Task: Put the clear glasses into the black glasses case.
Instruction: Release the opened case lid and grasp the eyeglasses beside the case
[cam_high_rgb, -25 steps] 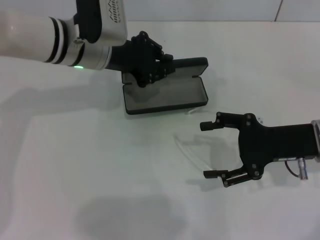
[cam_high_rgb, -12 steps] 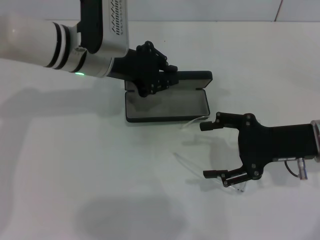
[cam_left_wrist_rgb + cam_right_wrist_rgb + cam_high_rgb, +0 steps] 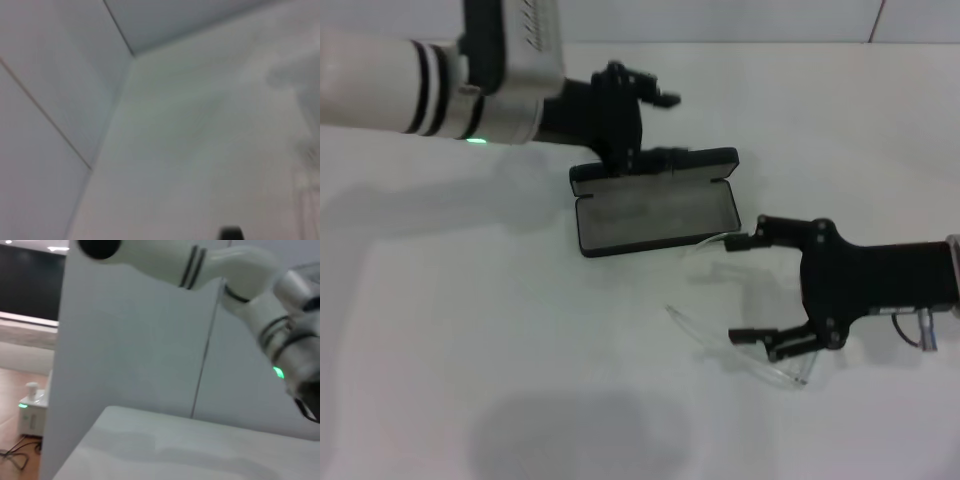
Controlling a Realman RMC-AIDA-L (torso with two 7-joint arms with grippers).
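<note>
The black glasses case lies open in the middle of the white table, grey lining up, its lid standing at the back. My left gripper hangs open just above and behind the lid, one finger high, the other close to the lid's edge. The clear glasses lie on the table in front and to the right of the case, one thin arm reaching toward the case's corner. My right gripper is wide open, low over the table, its fingers on either side of the glasses' right part.
The white table stretches to the left and front, with the left arm's shadow on it. A pale wall runs along the back. The right wrist view shows the left arm above the table; the left wrist view shows only pale surfaces.
My left gripper has opened and lifted off the case lid. The case has turned slightly. The glasses have slid a little toward the front of the table, and my right gripper has shifted a little.
</note>
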